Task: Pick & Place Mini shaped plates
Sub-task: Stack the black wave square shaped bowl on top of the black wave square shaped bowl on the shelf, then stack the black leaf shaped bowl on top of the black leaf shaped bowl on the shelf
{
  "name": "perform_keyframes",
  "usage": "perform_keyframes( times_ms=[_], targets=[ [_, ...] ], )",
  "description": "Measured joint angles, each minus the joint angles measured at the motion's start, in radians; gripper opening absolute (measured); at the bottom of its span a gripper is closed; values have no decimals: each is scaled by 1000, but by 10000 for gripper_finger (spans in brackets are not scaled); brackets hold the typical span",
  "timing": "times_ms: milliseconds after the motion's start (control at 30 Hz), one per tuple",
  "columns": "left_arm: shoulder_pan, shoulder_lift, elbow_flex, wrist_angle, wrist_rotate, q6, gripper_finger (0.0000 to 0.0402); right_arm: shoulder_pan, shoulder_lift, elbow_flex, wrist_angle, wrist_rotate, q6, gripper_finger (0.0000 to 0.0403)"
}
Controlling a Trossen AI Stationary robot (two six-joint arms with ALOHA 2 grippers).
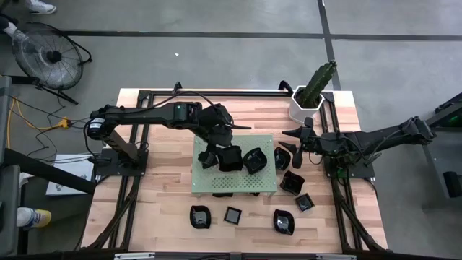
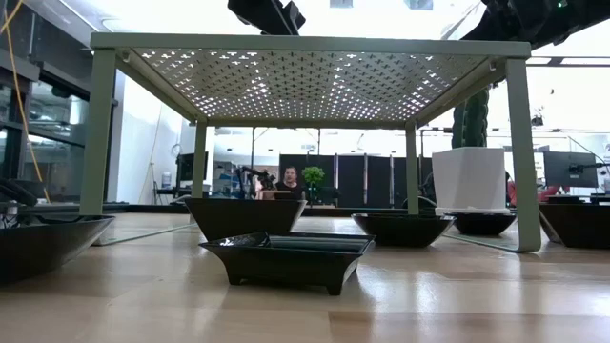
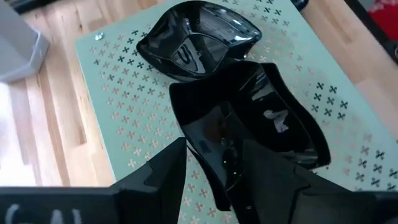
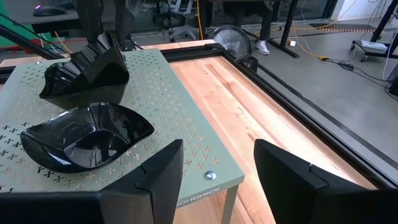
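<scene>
- High view: left arm reaches from the table's left side across to the green board (image 1: 216,180), elbow bent, wrist tipped down. Left gripper (image 1: 220,155) sits over a square black dish (image 1: 230,159) on the board. A second black dish (image 1: 254,160) lies just beside it on the board.
- High view: right arm stretches in from the right; right gripper (image 1: 294,144) hovers off the board's right edge, near the white pot (image 1: 304,107). More black dishes lie on the wood right of the board and along the front (image 1: 232,214).
- Low view: looks under the board's legs; a dish (image 2: 288,259) sits on the table in front, others behind. Arm parts show only at the top; left fingers just visible.
- Left wrist view: left fingers (image 3: 155,174) spread, straddling the near rim of the tilted square dish (image 3: 249,130); cannot tell if they grip it. The petal-edged dish (image 3: 198,38) touches it.
- Right wrist view: right fingers (image 4: 158,171) spread wide, nothing between them, aimed at the board's corner. Both dishes rest on the board.
</scene>
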Motion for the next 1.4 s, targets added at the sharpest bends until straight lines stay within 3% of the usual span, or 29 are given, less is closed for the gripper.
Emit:
perform_keyframes(
  times_ms=[233, 767, 1067, 1400],
  targets=[
    [0, 0, 0, 3, -67, 49, 156, 0, 0, 0, -14, 0, 2, 193],
    [0, -12, 0, 7, -53, 25, 156, 0, 0, 0, -14, 0, 5, 193],
    [-1, -83, 0, -81, -55, -19, 156, 0, 0, 0, -23, -26, 6, 193],
    [-121, -183, 0, -201, -254, -34, 156, -10, -9, 0, -56, 10, 45, 193]
  ],
)
